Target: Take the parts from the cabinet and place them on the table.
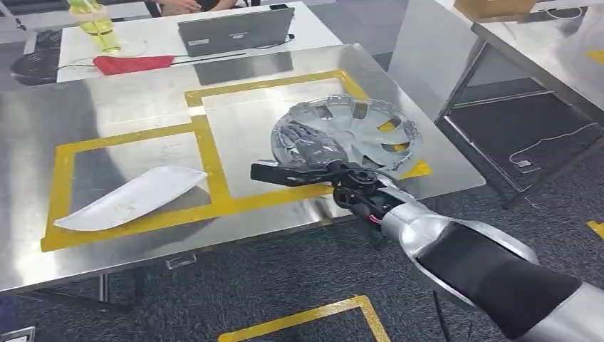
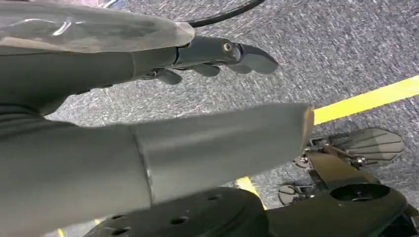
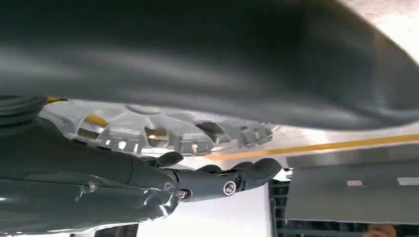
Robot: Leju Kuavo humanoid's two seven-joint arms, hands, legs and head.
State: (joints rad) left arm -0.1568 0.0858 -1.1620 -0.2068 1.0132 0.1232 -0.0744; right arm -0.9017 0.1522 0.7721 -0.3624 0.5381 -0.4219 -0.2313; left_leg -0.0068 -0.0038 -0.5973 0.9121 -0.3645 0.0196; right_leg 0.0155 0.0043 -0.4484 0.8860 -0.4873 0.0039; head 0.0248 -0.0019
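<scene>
A silver hubcap [image 1: 370, 132] lies in the right yellow-taped box on the steel table [image 1: 128, 107]. My right hand [image 1: 306, 142] is over its near-left rim but open, not gripping it. In the right wrist view the hubcap's ribbed rim [image 3: 163, 131] runs between the big blurred thumb and the dark fingers [image 3: 227, 180]. A white curved part [image 1: 132, 196] rests in the left taped box. My left hand [image 2: 74, 74] hangs over the carpet, fingers apart, holding nothing.
Behind the steel table stands a white desk with a laptop [image 1: 235, 30], a red cloth [image 1: 132, 64] and a yellow-green bottle [image 1: 96, 21]; a person [image 1: 192, 6] sits there. Another metal table [image 1: 541, 43] stands to the right. Yellow tape [image 1: 313, 317] marks the carpet.
</scene>
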